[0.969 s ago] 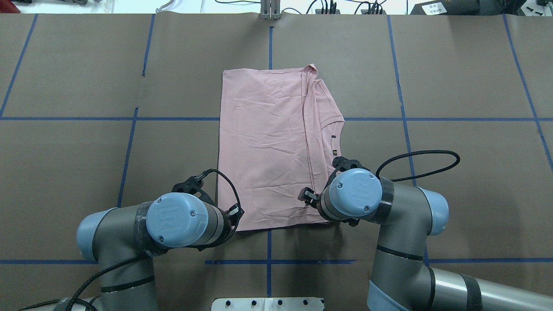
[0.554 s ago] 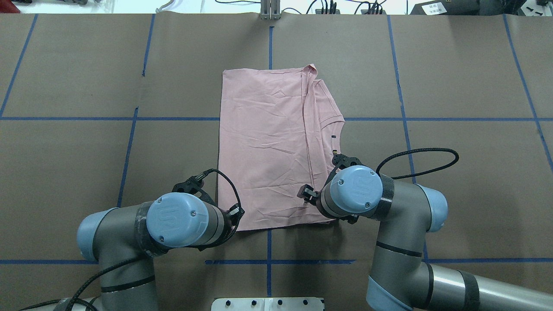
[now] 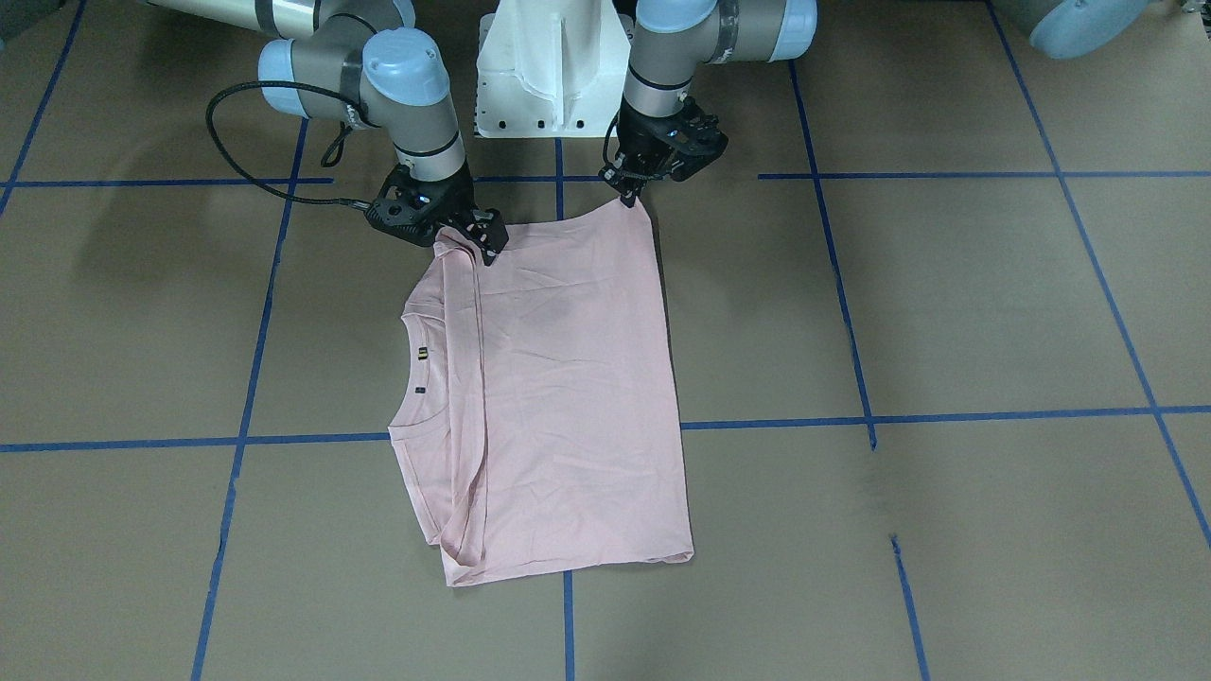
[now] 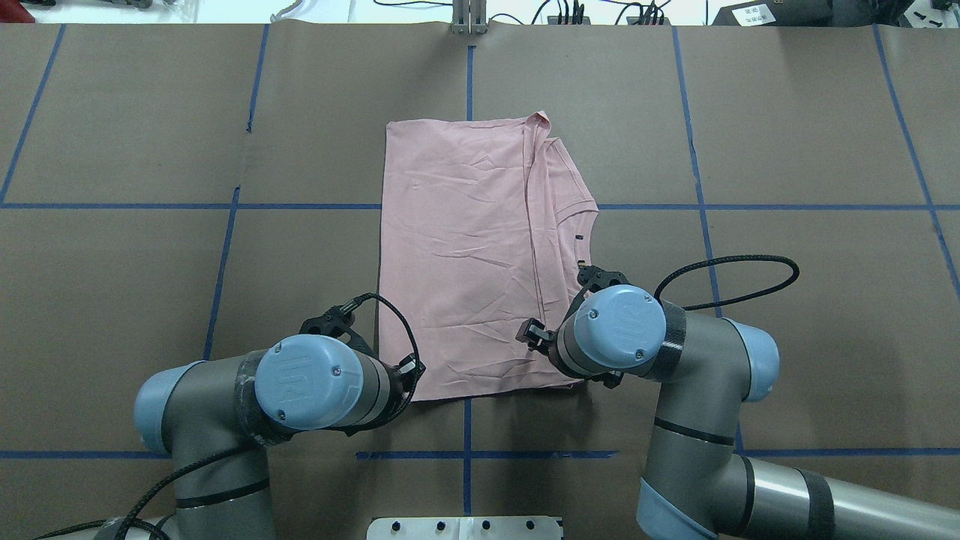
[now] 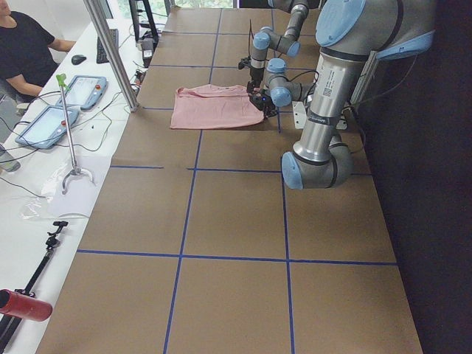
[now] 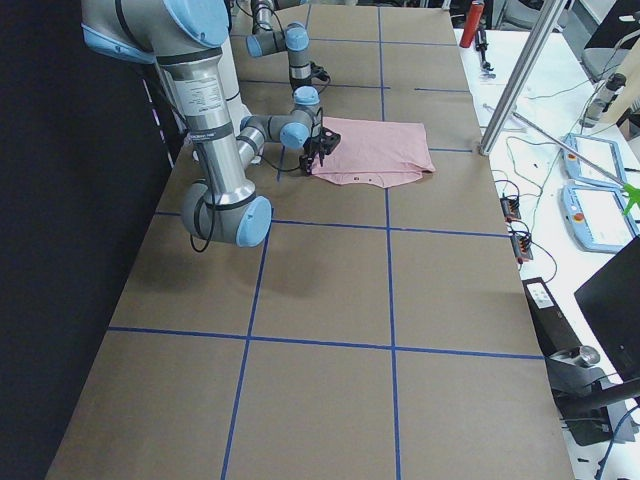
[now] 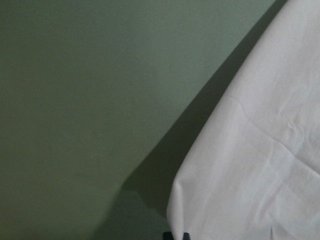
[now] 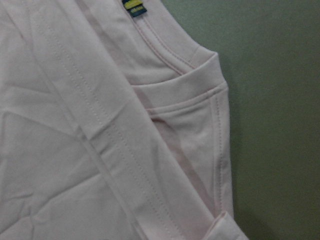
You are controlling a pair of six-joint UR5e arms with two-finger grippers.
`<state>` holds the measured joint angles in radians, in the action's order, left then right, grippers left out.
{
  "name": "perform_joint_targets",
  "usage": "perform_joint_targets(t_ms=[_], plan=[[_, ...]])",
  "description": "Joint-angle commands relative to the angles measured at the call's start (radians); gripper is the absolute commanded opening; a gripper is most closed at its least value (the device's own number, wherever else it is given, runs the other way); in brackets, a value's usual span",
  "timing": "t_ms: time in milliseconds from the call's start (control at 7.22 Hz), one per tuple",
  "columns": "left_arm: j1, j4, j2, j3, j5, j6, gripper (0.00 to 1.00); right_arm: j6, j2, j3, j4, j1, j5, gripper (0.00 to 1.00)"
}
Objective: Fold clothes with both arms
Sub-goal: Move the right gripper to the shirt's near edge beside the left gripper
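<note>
The pale pink T-shirt (image 4: 465, 255) lies folded into a tall rectangle on the brown table; its print does not show. Its ribbed collar (image 3: 416, 378) and small tags face my right side. In the front-facing view my left gripper (image 3: 627, 194) is shut on the shirt's near corner, which is pulled up slightly. My right gripper (image 3: 470, 241) is open just over the bunched shoulder corner by the collar. The left wrist view shows that corner of cloth (image 7: 260, 165) raised above its shadow. The right wrist view shows the collar (image 8: 165, 55) and sleeve hems close up.
The white pedestal base (image 3: 553, 66) stands just behind both grippers. Blue tape lines (image 4: 697, 202) grid the brown table cover. A black cable (image 4: 735, 281) loops off my right wrist. A seated person (image 5: 26, 44) and tablets are beyond the table's far edge.
My right wrist has shifted slightly forward over the shirt's corner. My left arm and the shirt have barely moved.
</note>
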<state>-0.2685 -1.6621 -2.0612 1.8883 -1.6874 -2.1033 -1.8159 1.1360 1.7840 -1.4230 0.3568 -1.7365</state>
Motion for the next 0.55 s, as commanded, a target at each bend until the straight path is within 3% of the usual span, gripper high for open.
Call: perform_joint_targets(t_ms=[0, 277, 415], plan=[[0.000, -0.001, -0.002, 0.000, 0.000, 0.000, 0.00, 0.001, -0.001, 0.003, -0.022, 0.004, -0.002, 0.76], [0.002, -0.001, -0.002, 0.000, 0.000, 0.000, 0.00, 0.001, -0.002, 0.003, -0.024, 0.004, -0.003, 0.29], [0.002, -0.001, -0.002, -0.002, 0.000, 0.000, 0.00, 0.001, -0.002, 0.003, -0.024, 0.004, -0.003, 0.15]])
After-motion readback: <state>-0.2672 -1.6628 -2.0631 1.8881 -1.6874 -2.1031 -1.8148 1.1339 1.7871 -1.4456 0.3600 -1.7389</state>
